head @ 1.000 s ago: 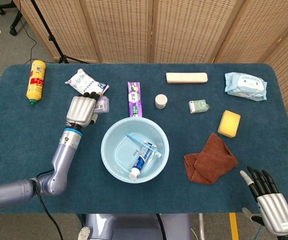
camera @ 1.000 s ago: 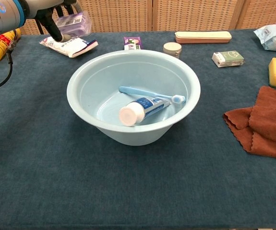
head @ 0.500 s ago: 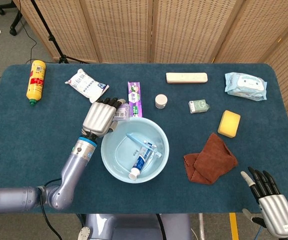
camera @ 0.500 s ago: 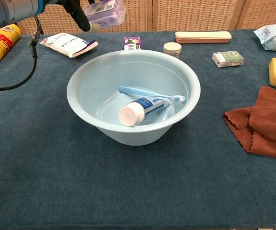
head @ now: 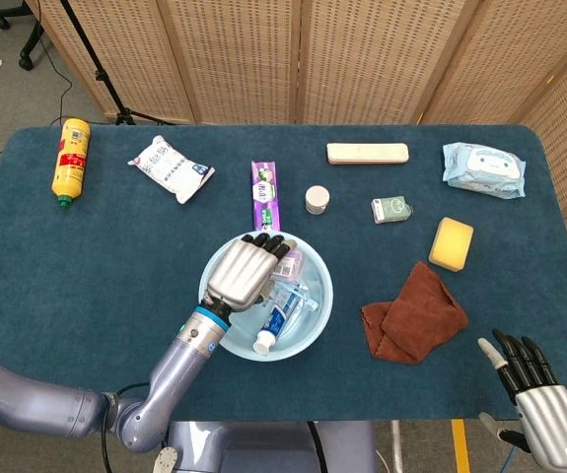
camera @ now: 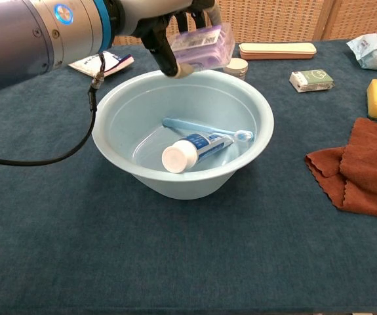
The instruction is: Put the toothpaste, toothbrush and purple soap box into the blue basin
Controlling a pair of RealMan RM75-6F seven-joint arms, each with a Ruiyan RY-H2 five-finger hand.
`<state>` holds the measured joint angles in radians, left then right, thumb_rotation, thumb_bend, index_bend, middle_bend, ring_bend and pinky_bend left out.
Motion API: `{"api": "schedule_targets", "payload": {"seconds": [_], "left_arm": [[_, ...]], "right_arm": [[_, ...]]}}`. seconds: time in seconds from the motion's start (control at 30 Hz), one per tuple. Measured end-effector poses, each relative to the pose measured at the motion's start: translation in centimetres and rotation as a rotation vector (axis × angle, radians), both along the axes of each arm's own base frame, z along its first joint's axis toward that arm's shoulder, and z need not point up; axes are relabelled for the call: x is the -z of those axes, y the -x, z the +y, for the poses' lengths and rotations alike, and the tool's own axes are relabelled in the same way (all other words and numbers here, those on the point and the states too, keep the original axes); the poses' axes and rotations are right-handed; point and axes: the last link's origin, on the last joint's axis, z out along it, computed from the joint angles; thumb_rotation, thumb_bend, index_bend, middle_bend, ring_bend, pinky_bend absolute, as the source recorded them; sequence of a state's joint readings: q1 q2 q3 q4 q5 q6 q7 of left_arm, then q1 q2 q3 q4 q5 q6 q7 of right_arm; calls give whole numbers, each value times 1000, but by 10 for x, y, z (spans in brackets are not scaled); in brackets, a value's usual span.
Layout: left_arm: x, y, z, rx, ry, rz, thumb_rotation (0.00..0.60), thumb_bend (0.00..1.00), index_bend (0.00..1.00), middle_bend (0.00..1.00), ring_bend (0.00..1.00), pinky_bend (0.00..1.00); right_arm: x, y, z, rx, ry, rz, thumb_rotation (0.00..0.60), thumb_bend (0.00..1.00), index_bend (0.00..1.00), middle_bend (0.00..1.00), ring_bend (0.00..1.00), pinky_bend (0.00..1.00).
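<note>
No writing can be made out on anything: the yellow bottle (head: 70, 158) at the far left has a red label, and the purple carton (head: 265, 194) beyond the blue basin (camera: 109, 131) and the white packet (head: 171, 168) carry print that is too small to read.

The left hand (head: 239, 272) reaches in from the near left, its forearm slanting up over the basin's left rim. Its dark fingers (camera: 165, 56) are curled around the purple soap box (camera: 203, 44), which hangs tilted in the air above the basin's far half, touching nothing else. On the basin floor lie the toothpaste (camera: 191, 149), white cap toward the near side, and the toothbrush (camera: 208, 128) just behind it, bristles to the right.

The right hand (head: 539, 394) hovers at the near right corner, fingers straight and slightly apart, holding nothing. A brown cloth (head: 416, 313) lies to the basin's right.
</note>
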<state>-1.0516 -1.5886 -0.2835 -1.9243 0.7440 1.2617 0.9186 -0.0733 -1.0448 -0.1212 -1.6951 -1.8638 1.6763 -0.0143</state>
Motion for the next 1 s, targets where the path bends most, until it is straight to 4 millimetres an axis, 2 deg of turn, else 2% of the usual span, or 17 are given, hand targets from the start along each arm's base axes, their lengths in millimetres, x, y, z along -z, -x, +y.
{"api": "schedule_targets", "payload": {"seconds": [0.17, 0.23, 0.3, 0.37, 0.4, 0.47, 0.6, 0.73, 1.0], "left_arm": [[12, -1, -15, 11, 24, 16, 600, 404, 611, 276, 312, 427], [15, -1, -19, 13, 28, 21, 600, 392, 544, 209, 280, 427], [15, -1, -21, 8, 25, 25, 600, 375, 426, 91, 191, 417], [15, 2, -22, -5, 28, 28, 600, 365, 322, 18, 96, 376], [14, 4, -23, -19, 37, 27, 600, 360, 264, 0, 45, 339], [12, 8, -22, -37, 45, 24, 600, 349, 179, 0, 5, 286], [6, 18, -19, -56, 45, 23, 600, 328, 47, 0, 0, 228], [-1, 26, -14, -75, 40, 24, 600, 311, 1, 0, 0, 181], [-11, 43, -8, -120, 43, 27, 600, 294, 0, 0, 0, 145]], "right_arm": [[-4, -2, 3, -12, 8, -16, 600, 131, 0, 0, 0, 0], [-6, -3, 3, -14, 12, -20, 600, 131, 0, 0, 0, 0], [-7, -3, 4, -18, 15, -26, 600, 131, 0, 0, 0, 0], [-8, -3, 4, -20, 15, -27, 600, 131, 0, 0, 0, 0], [-8, -3, 4, -21, 15, -27, 600, 131, 0, 0, 0, 0], [-7, -3, 5, -22, 15, -26, 600, 131, 0, 0, 0, 0], [-5, -4, 5, -23, 13, -21, 600, 131, 0, 0, 0, 0], [-3, -4, 5, -25, 9, -15, 600, 131, 0, 0, 0, 0], [-1, -4, 5, -26, 3, -7, 600, 131, 0, 0, 0, 0]]}}
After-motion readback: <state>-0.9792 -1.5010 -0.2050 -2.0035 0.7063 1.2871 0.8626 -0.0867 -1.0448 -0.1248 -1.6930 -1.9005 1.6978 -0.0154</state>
